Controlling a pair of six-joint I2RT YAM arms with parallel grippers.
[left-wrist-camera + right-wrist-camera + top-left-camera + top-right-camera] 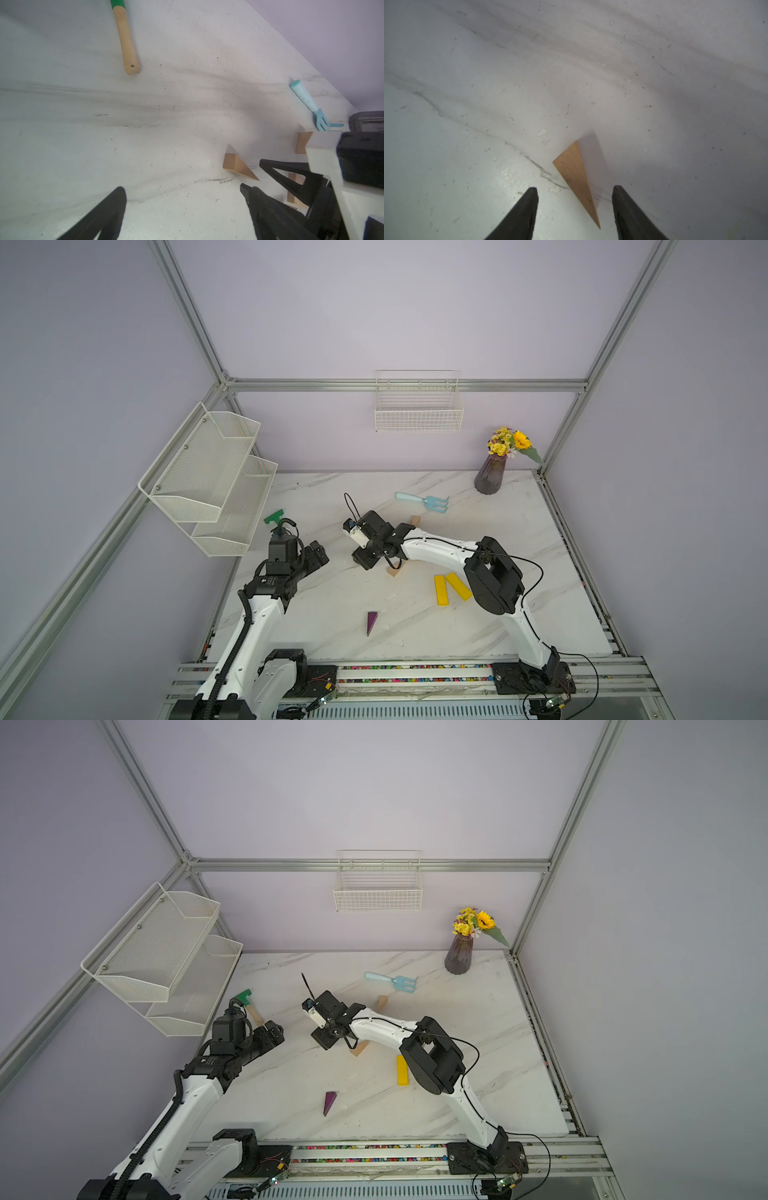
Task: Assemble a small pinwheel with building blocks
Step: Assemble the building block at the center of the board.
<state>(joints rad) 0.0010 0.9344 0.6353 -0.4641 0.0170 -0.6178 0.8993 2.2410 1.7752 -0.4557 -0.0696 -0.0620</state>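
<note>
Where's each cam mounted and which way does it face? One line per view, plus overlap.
Top views: stereo pair high above the arms' bases, looking down toward the back wall across the table; both arms show, left hand, right hand.
Left wrist: on the left arm, facing across the table at hammer handle, rake and right hand; own open fingers show.
Right wrist: on the right arm, facing down at a tan wedge between its open fingers.
Shared: both wrist views show that wedge.
</note>
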